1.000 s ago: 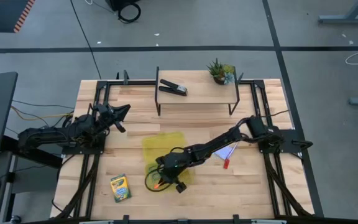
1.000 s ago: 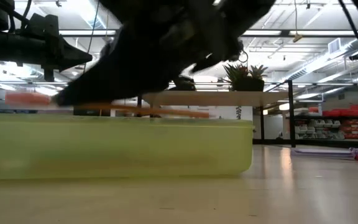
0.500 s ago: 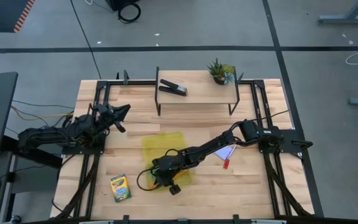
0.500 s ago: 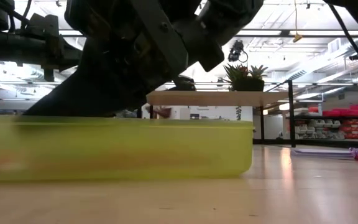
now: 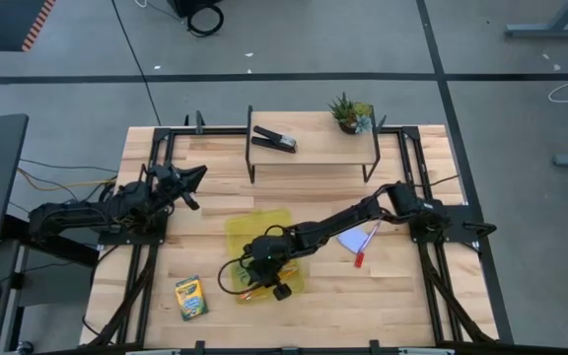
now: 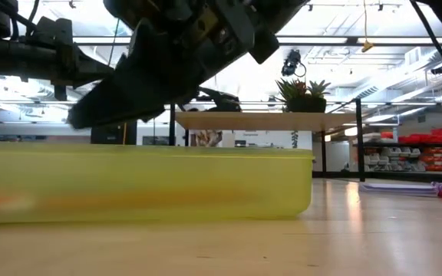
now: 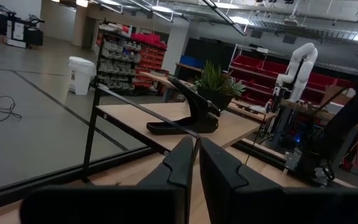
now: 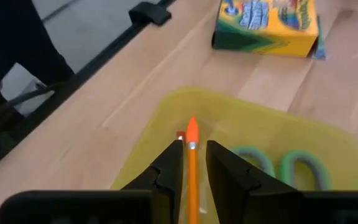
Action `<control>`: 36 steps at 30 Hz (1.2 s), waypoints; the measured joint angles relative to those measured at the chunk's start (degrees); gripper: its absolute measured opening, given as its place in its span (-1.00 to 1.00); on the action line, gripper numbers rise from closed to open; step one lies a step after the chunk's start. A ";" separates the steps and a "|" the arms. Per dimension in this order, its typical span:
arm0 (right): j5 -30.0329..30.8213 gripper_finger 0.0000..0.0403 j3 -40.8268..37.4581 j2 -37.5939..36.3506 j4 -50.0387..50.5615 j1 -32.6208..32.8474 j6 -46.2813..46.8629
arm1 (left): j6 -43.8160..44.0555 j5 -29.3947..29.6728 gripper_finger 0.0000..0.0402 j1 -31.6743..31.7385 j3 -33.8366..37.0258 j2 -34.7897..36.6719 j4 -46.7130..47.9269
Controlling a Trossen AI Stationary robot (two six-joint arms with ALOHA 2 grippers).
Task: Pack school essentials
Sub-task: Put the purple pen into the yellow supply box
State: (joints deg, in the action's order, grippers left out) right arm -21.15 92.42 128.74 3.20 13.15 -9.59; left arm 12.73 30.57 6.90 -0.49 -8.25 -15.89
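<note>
A translucent yellow container sits at the table's middle. My right gripper hovers open just above its near-left part, fingers on either side of an orange pencil that lies on the container's floor, apart from both. Green scissor handles lie in the container beside it. The green-yellow crayon box lies flat on the table beyond the container's rim. The pale-blue note pad lies to the right, with a thin pencil and a small red piece. My left gripper waits shut at the table's left.
A raised wooden shelf at the far edge carries the black stapler and the potted plant. Black frame rails run along both sides of the table. Bare wood lies near the table's near edge, right of the crayon box.
My right gripper carried the orange pencil level above the container, dipped down into it toward the near-left, let the pencil go and rose again. The pencil now lies on the container's floor.
</note>
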 joint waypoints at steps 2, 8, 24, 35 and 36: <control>-1.12 -0.61 0.00 -0.81 1.24 -0.76 -0.76 | 0.00 0.01 -0.85 0.02 0.01 0.00 -0.01; -6.51 -0.61 0.00 -1.23 8.76 -3.19 -1.48 | 0.00 0.02 -0.85 0.02 0.00 0.00 -0.05; -4.51 -0.82 -19.44 -17.75 12.71 -3.41 -8.12 | -0.02 -0.03 -0.86 0.02 0.00 0.00 -0.09; 4.50 -0.83 -51.67 -43.30 4.13 -3.97 1.10 | 0.00 0.04 -0.81 0.02 0.00 0.00 -0.09; 4.53 -0.83 -54.03 -45.40 4.19 -4.21 1.16 | 0.00 0.01 -0.82 0.02 0.00 0.00 -0.09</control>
State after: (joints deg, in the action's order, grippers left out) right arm -16.62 38.39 83.33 7.39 8.94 -8.43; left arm 12.73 30.58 6.92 -0.49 -8.25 -15.99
